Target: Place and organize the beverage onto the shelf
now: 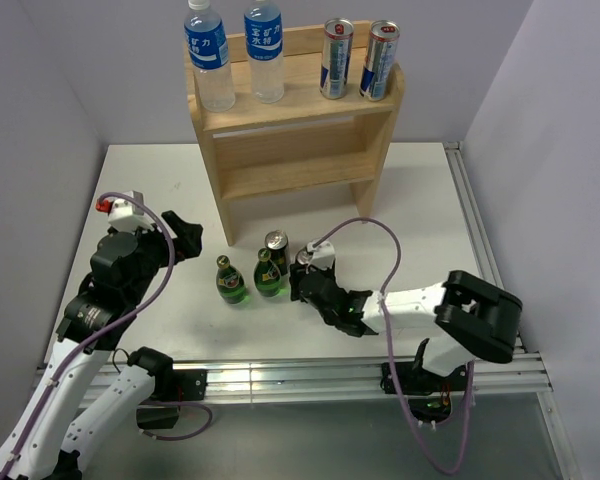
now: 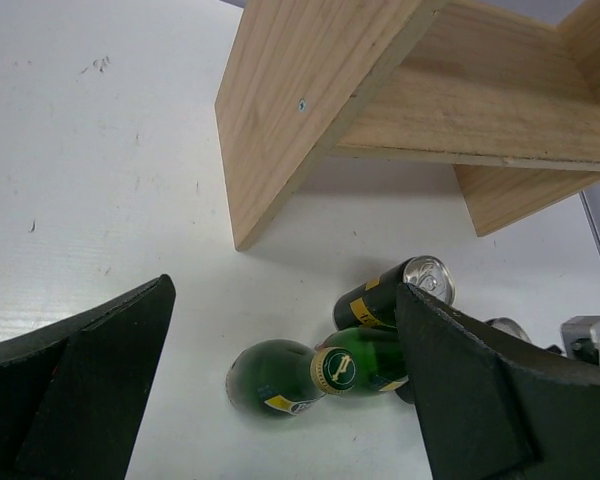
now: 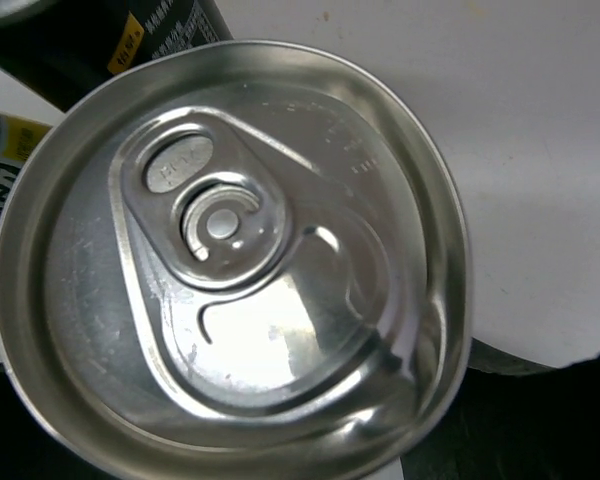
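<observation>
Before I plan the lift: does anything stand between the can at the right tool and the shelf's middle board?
Nothing visible does. From the silver-topped can at the right tool, bare table leads to the middle board of the shelf. The black can stands on its left, off that line.

Light-wood shelf (image 1: 295, 150) at the far edge, water bottles (image 1: 210, 60) and cans (image 1: 335, 60) up top; green bottles (image 1: 230, 282) plus a dark can (image 1: 277, 245) mid-table, right gripper (image 1: 305, 268) just beside.

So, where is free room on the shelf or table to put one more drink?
On the shelf the lower board is bare. On the top board only a narrow gap lies between the water bottles and the cans. Crowded: the table in front, with green bottles, a dark can and the right gripper.
</observation>
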Action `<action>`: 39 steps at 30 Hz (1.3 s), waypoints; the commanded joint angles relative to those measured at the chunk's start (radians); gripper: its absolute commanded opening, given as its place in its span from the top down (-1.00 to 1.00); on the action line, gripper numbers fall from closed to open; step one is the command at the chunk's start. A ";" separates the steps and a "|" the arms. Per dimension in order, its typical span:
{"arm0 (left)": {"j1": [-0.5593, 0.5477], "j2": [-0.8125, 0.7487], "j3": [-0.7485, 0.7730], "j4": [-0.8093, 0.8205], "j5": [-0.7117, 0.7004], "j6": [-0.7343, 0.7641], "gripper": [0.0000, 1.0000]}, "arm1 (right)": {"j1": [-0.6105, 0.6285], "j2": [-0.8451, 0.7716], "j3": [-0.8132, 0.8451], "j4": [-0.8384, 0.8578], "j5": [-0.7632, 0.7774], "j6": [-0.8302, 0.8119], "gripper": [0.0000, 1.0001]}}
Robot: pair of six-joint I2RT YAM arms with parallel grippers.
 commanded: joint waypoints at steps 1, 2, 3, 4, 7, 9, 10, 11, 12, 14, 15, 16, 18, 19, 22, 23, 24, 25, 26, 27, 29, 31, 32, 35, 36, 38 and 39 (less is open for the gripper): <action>-0.004 0.005 0.024 0.011 -0.018 -0.016 -0.99 | -0.007 -0.156 0.075 -0.095 0.055 0.010 1.00; -0.004 0.005 0.027 0.011 -0.019 -0.019 -0.99 | -0.004 -0.214 0.090 -0.129 0.070 0.012 1.00; -0.004 0.005 0.028 0.012 -0.021 -0.022 -0.99 | -0.006 -0.243 0.098 -0.190 0.075 0.003 1.00; -0.004 0.004 0.028 0.014 -0.019 -0.023 -0.99 | -0.004 -0.270 0.107 -0.219 0.079 -0.004 1.00; -0.004 0.002 0.037 0.012 -0.016 -0.039 -0.99 | -0.016 -0.378 0.183 -0.334 0.099 -0.048 1.00; -0.004 -0.001 0.039 0.015 -0.015 -0.045 -0.99 | -0.030 -0.412 0.220 -0.399 0.101 -0.094 1.00; -0.004 0.001 0.040 0.020 -0.012 -0.049 -0.99 | -0.056 -0.438 0.260 -0.417 0.096 -0.109 1.00; -0.004 -0.001 0.040 0.025 -0.012 -0.051 -0.99 | -0.074 -0.448 0.279 -0.425 0.087 -0.128 1.00; -0.004 0.004 0.042 0.026 -0.012 -0.052 -0.99 | -0.097 -0.457 0.299 -0.460 0.064 -0.155 1.00; -0.004 0.010 0.045 0.042 -0.007 -0.052 -0.99 | -0.182 -0.460 0.363 -0.480 0.027 -0.183 1.00; -0.004 0.019 0.048 0.049 -0.004 -0.052 -0.99 | -0.214 -0.454 0.389 -0.500 0.001 -0.212 1.00; -0.004 0.022 0.054 0.057 -0.003 -0.049 -0.99 | -0.269 -0.434 0.442 -0.508 -0.011 -0.226 1.00; -0.004 0.036 0.060 0.069 0.000 -0.046 -0.99 | -0.317 -0.408 0.499 -0.526 -0.040 -0.269 1.00; -0.004 0.044 0.068 0.075 0.000 -0.040 -0.99 | -0.353 -0.376 0.557 -0.531 -0.049 -0.283 1.00; -0.004 0.057 0.082 0.086 0.010 -0.034 -0.99 | -0.401 -0.305 0.669 -0.546 -0.086 -0.310 1.00; -0.004 0.061 0.086 0.086 0.010 -0.034 -0.99 | -0.427 -0.285 0.696 -0.548 -0.092 -0.316 1.00; -0.004 0.065 0.091 0.086 0.014 -0.032 -0.99 | -0.438 -0.265 0.722 -0.558 -0.098 -0.320 1.00; -0.004 0.067 0.096 0.086 0.014 -0.026 -0.99 | -0.449 -0.227 0.771 -0.563 -0.106 -0.323 1.00; -0.004 0.068 0.100 0.086 0.013 -0.023 -0.99 | -0.456 -0.209 0.794 -0.566 -0.109 -0.324 1.00; -0.004 0.068 0.102 0.085 0.013 -0.019 -0.99 | -0.467 -0.190 0.815 -0.572 -0.114 -0.330 1.00; -0.004 0.070 0.108 0.080 0.013 -0.005 -0.99 | -0.476 -0.143 0.869 -0.575 -0.112 -0.338 1.00; -0.004 0.074 0.114 0.074 0.017 0.007 -0.99 | -0.489 -0.101 0.915 -0.583 -0.111 -0.338 1.00; -0.004 0.076 0.116 0.071 0.019 0.010 -0.99 | -0.493 -0.089 0.929 -0.591 -0.106 -0.336 1.00; -0.004 0.076 0.119 0.069 0.022 0.017 -0.99 | -0.509 -0.046 0.967 -0.598 -0.096 -0.336 1.00; -0.003 0.076 0.117 0.071 0.023 0.015 -0.99 | -0.512 -0.038 0.974 -0.603 -0.086 -0.335 1.00; -0.004 0.076 0.116 0.072 0.030 0.017 -0.99 | -0.521 -0.023 0.975 -0.598 -0.077 -0.335 1.00; -0.004 0.077 0.114 0.072 0.031 0.018 -0.99 | -0.524 -0.018 0.975 -0.595 -0.072 -0.335 1.00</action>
